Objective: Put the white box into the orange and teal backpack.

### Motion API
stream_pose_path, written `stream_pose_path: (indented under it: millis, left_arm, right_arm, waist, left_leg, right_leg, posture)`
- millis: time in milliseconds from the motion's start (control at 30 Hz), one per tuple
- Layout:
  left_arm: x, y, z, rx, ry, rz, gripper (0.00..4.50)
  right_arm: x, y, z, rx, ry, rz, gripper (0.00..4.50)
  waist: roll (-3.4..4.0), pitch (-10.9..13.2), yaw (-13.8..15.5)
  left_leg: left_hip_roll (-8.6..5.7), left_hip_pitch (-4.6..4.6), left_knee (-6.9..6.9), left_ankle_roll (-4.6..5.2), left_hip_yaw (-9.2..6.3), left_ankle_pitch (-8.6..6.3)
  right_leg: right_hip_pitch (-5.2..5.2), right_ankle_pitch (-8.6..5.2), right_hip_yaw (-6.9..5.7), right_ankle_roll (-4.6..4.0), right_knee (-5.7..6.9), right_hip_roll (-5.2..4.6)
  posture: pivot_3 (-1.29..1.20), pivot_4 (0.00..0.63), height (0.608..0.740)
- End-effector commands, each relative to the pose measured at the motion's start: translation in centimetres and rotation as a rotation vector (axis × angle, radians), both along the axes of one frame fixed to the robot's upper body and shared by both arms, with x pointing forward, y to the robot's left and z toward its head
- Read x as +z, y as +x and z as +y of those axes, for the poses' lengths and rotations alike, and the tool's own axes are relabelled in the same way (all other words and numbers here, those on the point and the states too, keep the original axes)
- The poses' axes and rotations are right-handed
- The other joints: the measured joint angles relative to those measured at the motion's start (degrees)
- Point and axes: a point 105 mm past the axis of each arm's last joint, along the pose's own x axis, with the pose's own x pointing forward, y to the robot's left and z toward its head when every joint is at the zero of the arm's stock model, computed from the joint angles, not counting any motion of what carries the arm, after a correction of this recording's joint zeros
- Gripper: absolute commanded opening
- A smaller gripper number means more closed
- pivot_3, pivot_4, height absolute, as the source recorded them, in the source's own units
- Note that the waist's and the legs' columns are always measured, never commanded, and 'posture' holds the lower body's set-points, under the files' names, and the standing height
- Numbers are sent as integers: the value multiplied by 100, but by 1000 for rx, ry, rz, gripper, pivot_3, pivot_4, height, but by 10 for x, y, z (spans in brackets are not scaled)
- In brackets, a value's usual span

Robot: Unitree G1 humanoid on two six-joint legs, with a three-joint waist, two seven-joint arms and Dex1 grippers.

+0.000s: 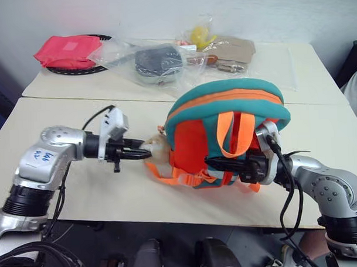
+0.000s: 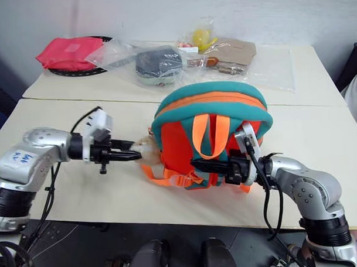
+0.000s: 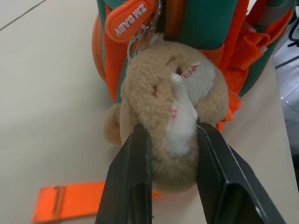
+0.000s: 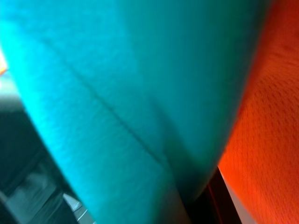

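Note:
The orange and teal backpack (image 1: 224, 102) stands upright in the middle of the near table, its strap side facing me. A tan plush animal charm (image 3: 173, 93) hangs from its left side. My left gripper (image 1: 141, 151) reaches in from the left and is shut on that charm, one black finger (image 3: 135, 172) pressing each flank. My right gripper (image 1: 218, 165) lies low against the backpack's strap side, shut on the bag's fabric; teal cloth (image 4: 131, 93) and orange mesh (image 4: 271, 140) sit tight against its camera. The white box is out of view.
On the far table lie a red cloth bundle (image 1: 67, 50) on a black ring, clear plastic bags holding a dark grey item (image 1: 158, 63), a yellow item (image 1: 199, 34) and tan cardboard (image 1: 237, 49). An orange strap (image 3: 70, 200) trails on the tabletop beside the charm.

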Motion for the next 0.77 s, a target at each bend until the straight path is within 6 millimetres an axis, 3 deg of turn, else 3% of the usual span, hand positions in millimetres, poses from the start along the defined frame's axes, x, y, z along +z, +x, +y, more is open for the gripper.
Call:
stream_pose_path:
  millis: [33, 167, 300, 433, 500, 633, 767]
  left_arm:
    - [-8, -7, 12, 8, 42, 5, 2087]
    - [-8, -23, 54, 81, 51, 42, 3288]
    - [-11, -44, 93, 164, 95, 68, 4498]
    - [-8, -59, 113, 230, 95, 6, 4500]
    - [-8, -64, 119, 247, 113, -22, 4500]
    - [-7, -79, 131, 315, 66, -87, 4500]
    - [-8, -79, 144, 392, 100, -187, 4500]
  right_arm:
    - [12, 2, -6, -37, 28, -46, 324]
    - [12, -2, -36, -86, -66, -68, 1641]
    - [11, -4, -83, -219, -181, -100, 3045]
    - [1, -7, -128, -334, -341, -147, 4413]
    - [-4, -9, -143, -363, -387, -147, 4463]
    - [-27, 1, -191, -451, -641, -381, 4463]
    - [-44, 3, -211, -433, -708, -411, 4463]
  waist:
    - [0, 0, -13]
    - [3, 2, -24]
    - [4, 2, -4]
    - [5, 3, 6]
    - [5, 2, -2]
    - [8, 1, -44]
    - [15, 4, -49]
  left_leg:
    - [-1, 1, -1, 1, 1, 0]
    - [1, 2, -10, 2, 4, -1]
    - [1, 0, -16, 27, 1, -16]
    - [-4, 5, -11, 40, 1, -24]
    - [-3, 5, -12, 39, -1, -26]
    - [-2, 14, -17, 34, 7, -28]
    - [1, 19, -15, 32, 15, -27]
  right_leg:
    - [0, 0, 1, 0, 0, 0]
    - [-6, 0, 3, 0, 0, 0]
    - [-4, -1, 0, -1, -11, -4]
    - [7, -1, -1, -1, -16, -13]
    - [10, -1, -2, -2, -21, -13]
    - [13, -1, 2, -2, -22, -11]
    - [11, -1, 3, -2, -15, -4]
  posture:
    - [0, 150, 740]
    - [0, 150, 740]
    - [0, 150, 740]
    - [0, 150, 740]
    - [0, 150, 740]
    - [0, 150, 740]
    - [0, 150, 740]
